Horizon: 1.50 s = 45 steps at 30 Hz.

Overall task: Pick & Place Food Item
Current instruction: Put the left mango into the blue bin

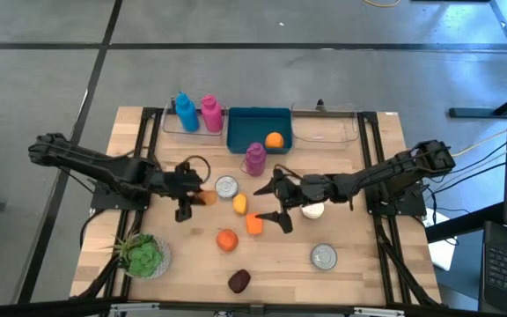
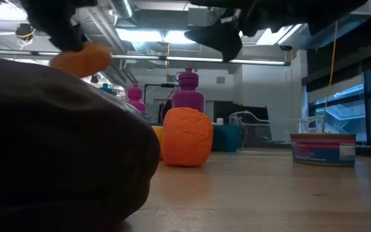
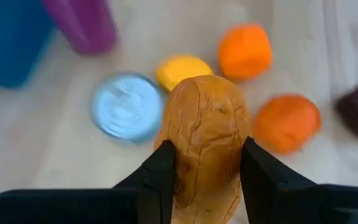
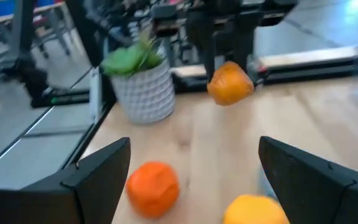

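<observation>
brown sweet potato [image 3: 207,146] in left pincer [image 3: 205,171], above wooden table [image 1: 359,264]

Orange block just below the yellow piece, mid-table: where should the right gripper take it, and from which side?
Likely from straight above, fingers across the two flat sides of the orange block. It sits upright with squarish faces, and the yellow piece crowds one side. The right gripper is open beside it; the left gripper holds a sweet potato.
</observation>
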Each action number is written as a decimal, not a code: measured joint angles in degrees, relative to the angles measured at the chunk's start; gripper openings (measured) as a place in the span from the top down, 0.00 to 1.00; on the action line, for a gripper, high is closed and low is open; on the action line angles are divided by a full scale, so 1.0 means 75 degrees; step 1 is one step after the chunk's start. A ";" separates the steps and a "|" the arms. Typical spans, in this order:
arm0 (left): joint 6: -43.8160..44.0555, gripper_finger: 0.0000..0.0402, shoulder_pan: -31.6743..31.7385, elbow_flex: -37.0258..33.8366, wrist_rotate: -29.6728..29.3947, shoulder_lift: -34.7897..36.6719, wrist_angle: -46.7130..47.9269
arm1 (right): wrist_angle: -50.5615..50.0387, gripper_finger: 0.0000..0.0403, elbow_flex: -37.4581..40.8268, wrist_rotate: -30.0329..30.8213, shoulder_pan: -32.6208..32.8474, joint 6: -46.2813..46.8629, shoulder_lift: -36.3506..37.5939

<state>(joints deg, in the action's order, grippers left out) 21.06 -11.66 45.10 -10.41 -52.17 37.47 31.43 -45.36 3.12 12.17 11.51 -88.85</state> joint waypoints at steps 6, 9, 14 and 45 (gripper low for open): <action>-0.1323 0.73 0.0035 0.0009 -0.1585 0.0565 -0.0676 | 0.0060 0.13 -0.0003 0.0210 -0.0569 0.0801 0.0224; -0.2054 0.73 0.0035 0.0015 -0.2251 0.0605 -0.1191 | 0.0093 0.13 -0.0003 0.0074 -0.0902 0.1597 0.0222; -0.3115 0.73 0.0035 0.0017 -0.3246 0.0324 -0.1741 | 0.0396 0.13 -0.0003 -0.0534 -0.1355 0.2486 0.0195; -0.4261 0.73 -0.0032 0.5591 -0.4279 -0.5059 0.1443 | 0.0552 0.13 -0.0003 -0.0472 -0.1723 0.3602 0.0189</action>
<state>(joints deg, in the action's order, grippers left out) -10.90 -11.90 87.03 -42.50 -90.12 48.29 35.57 -45.39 -0.43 -0.75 38.52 -87.44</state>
